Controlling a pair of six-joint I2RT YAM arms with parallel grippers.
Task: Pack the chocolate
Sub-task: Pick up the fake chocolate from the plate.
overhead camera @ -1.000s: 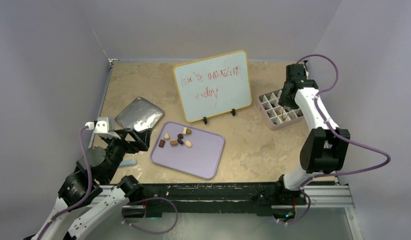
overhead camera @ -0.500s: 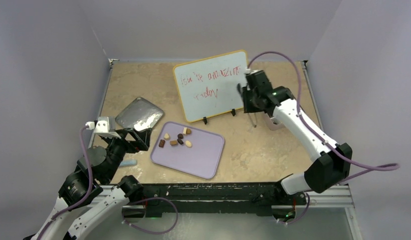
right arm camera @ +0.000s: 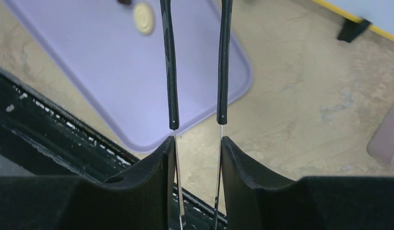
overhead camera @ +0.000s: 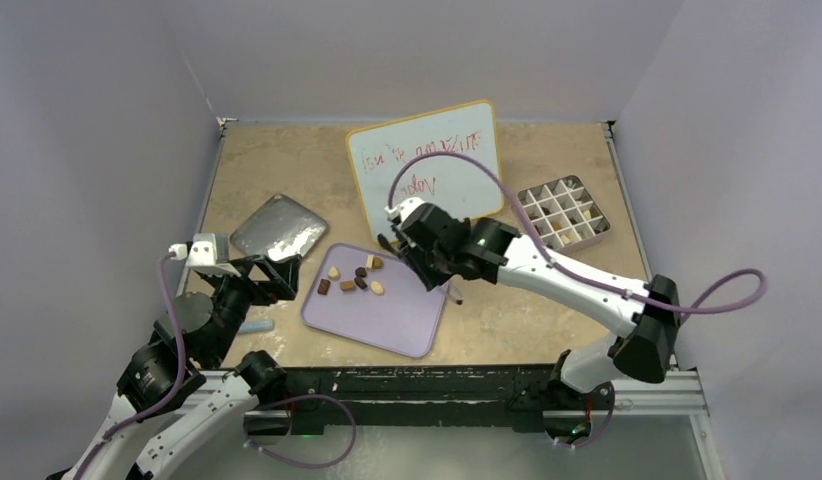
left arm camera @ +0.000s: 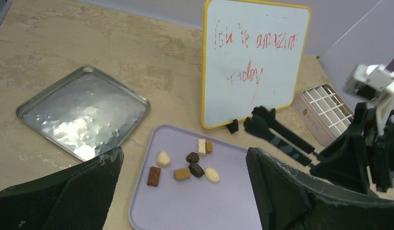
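Observation:
Several pieces of chocolate (overhead camera: 353,277), dark brown, tan and cream, lie on the far left part of a lavender tray (overhead camera: 397,318); the left wrist view shows them too (left arm camera: 190,165). My right gripper (overhead camera: 422,262) (right arm camera: 195,143) hangs over the tray's far right part, shut on thin black-tipped tongs (overhead camera: 395,248) (right arm camera: 172,72) that point at the pieces. The tongs' arms stand apart with nothing between them. My left gripper (overhead camera: 262,280) (left arm camera: 185,191) is open and empty, left of the tray. A pale pink gridded box (overhead camera: 564,213) sits at the far right with a few pieces in its cells.
A small whiteboard (overhead camera: 427,170) with red writing stands on feet just behind the lavender tray. A silver metal tray (overhead camera: 277,228) lies to the far left. A small pale blue thing (overhead camera: 254,326) rests near my left arm. The black base rail (overhead camera: 437,385) runs along the near edge.
My right arm has swung left from above the gridded box, past the front of the whiteboard, to the lavender tray, tongs still in its grip. The left arm has not moved.

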